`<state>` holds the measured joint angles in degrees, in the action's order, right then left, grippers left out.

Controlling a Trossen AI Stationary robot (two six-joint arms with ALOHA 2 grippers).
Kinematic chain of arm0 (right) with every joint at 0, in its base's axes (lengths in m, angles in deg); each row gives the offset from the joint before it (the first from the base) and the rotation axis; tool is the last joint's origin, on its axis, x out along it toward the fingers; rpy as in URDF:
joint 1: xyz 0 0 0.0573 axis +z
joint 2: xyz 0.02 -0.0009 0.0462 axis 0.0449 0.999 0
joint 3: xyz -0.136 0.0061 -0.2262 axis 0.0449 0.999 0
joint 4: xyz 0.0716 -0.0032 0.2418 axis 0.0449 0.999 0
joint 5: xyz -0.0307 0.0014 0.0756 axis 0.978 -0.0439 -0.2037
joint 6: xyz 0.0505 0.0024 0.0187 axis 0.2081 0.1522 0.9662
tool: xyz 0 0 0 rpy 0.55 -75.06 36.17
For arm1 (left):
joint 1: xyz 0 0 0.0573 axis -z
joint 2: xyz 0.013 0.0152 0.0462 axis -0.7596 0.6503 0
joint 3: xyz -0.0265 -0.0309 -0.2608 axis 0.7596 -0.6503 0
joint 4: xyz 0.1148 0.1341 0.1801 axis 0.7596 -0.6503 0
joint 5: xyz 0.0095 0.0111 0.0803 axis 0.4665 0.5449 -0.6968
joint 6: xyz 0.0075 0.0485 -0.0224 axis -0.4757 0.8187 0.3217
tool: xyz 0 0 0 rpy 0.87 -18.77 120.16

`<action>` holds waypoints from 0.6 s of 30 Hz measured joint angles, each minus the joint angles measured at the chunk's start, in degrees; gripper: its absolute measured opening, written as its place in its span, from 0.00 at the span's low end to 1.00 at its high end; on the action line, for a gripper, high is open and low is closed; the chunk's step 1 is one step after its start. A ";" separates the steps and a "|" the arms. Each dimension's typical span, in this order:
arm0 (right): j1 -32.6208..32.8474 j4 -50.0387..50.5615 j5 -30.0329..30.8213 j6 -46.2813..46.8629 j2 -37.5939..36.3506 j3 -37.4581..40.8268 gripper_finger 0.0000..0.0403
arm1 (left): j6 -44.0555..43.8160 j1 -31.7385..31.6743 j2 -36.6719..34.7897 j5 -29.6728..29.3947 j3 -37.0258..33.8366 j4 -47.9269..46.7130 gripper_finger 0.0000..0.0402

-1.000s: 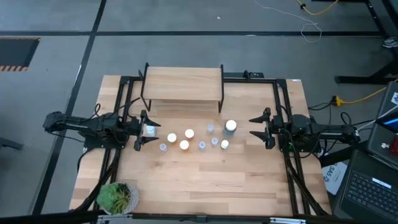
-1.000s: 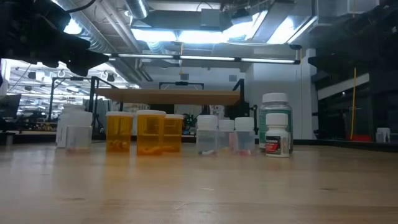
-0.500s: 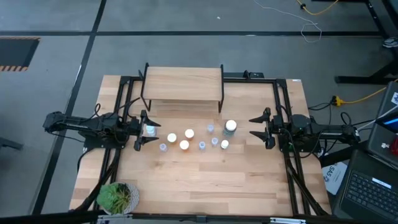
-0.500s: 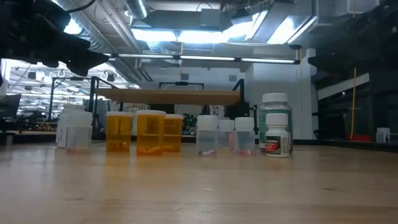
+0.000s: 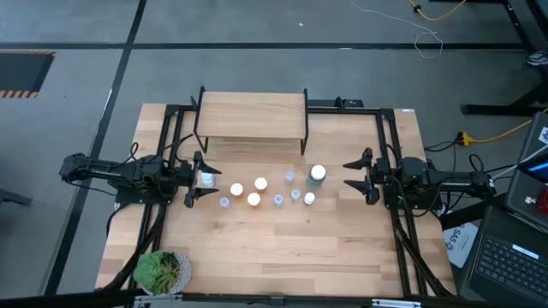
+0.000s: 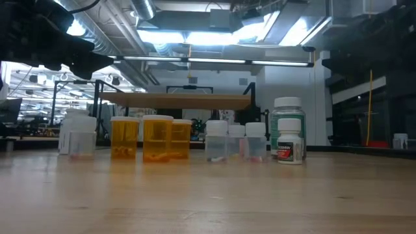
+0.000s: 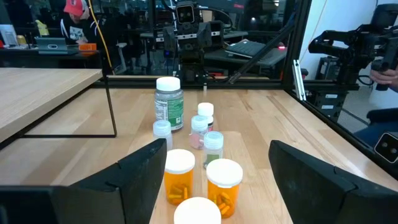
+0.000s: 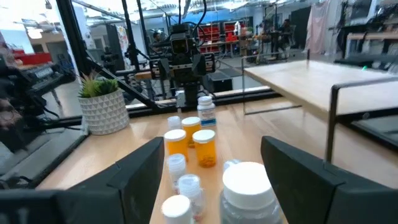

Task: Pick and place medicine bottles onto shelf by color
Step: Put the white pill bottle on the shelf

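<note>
Both pincers (image 5: 199, 180) (image 5: 358, 178) wide, empty.

From overhead we look straight down on the whole desk (image 5: 274, 248). Our low camera sits at desk height near 6 o'clock, facing 12. Each wrist camera faces the other across the medicine bottles (image 5: 261, 192), which all four views share.

bottles (image 5: 261, 192) clustered mid-table, shelf (image 5: 252, 114) top bare

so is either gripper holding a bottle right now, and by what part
Nothing is held. The left gripper and right gripper both stand open at either end of the row of medicine bottles, all standing on the table.
</note>
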<state>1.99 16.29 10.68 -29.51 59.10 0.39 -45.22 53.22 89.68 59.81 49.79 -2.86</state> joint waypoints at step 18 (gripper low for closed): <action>0.02 -13.68 -7.09 11.39 0.98 -1.78 0.67 | 0.00 -0.01 0.01 0.00 0.00 -0.02 0.69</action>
<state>2.01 2.61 3.59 -18.12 60.09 -1.39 -45.22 53.20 89.68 59.80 49.79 -2.88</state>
